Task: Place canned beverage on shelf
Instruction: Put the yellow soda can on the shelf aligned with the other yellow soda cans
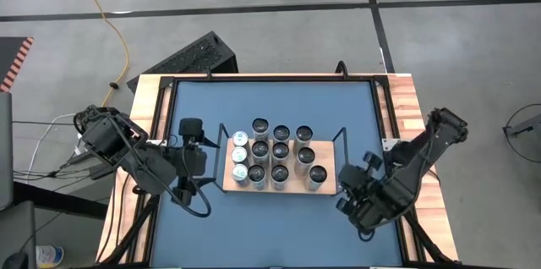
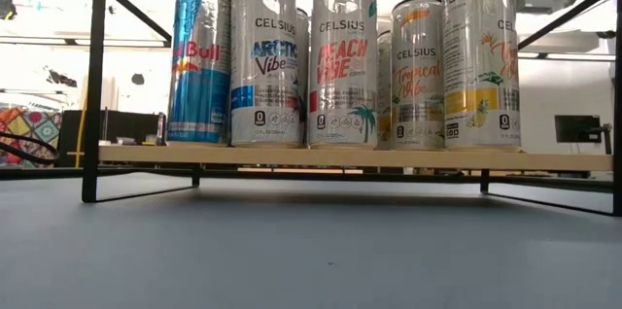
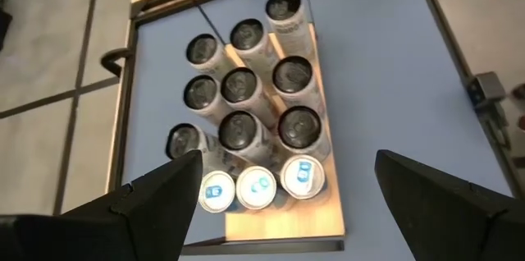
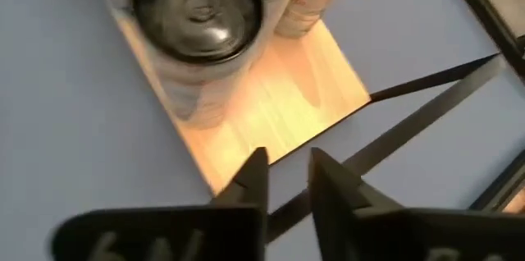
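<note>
**Cans on shelf, both grippers empty**

The shelf [image 1: 287, 186], a light-wood board in a thin black wire frame, sits mid-table on the blue tabletop [image 1: 279, 104]. Twelve cans stand upright on it in a tight cluster. Three at the left end have silver-blue tops [image 3: 257, 187]; the rest have dark tops. The right end of the board is bare wood [image 4: 287, 89].

From table height the front row reads: a Red Bull can [image 2: 199, 66] at the left, then a Celsius Arctic Vibe can [image 2: 269, 54], a Celsius Peach Vibe can [image 2: 342, 54], a shorter-looking Celsius can [image 2: 418, 74] set further back, and a yellow Celsius can [image 2: 483, 54] at the right. All stand on the board, touching or just beside each other.

The left gripper [image 1: 193, 138] hovers just beside the shelf's left end rail, above the tabletop. Its fingers [image 3: 156, 199] are spread wide apart with nothing between them; the can cluster shows in the gap.

The right gripper [image 1: 359, 189] is off the shelf's right end, near the front right corner. Its fingers [image 4: 250, 183] are nearly together, a narrow gap between, holding nothing. It points at the bare end of the board, with a dark-topped can [image 4: 197, 11] close by.
</note>
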`<state>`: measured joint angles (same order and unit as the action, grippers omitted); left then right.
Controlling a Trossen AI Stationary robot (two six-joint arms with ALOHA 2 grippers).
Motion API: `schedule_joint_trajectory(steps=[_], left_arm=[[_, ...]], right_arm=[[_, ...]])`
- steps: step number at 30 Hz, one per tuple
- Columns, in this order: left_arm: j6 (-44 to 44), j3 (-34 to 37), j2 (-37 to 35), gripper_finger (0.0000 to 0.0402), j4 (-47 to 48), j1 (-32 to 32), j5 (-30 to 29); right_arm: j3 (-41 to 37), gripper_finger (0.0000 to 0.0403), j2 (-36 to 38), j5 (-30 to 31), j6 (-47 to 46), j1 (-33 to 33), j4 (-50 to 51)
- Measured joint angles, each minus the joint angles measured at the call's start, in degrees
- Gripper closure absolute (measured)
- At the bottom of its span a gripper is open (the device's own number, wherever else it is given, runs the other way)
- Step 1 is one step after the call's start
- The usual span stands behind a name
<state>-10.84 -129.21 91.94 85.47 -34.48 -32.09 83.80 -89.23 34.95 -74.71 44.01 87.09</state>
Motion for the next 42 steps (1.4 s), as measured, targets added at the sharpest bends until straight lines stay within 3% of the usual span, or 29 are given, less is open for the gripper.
schedule_joint_trajectory(steps=[6,28,42], left_arm=[[-1.10,0.00,0.00,0.0054,-0.07,0.02,-1.43],[-2.39,0.00,0.00,0.0054,-0.13,0.00,-1.37],[-2.33,0.00,0.00,0.0054,-1.80,0.00,-1.45]], right_arm=[[-2.74,0.0397,-0.07,4.58,0.54,-1.47,-4.22],[-6.74,0.0403,-0.11,5.23,3.27,-3.35,-17.32],[-6.74,0.0403,-0.11,4.91,10.88,-5.66,-23.34]])
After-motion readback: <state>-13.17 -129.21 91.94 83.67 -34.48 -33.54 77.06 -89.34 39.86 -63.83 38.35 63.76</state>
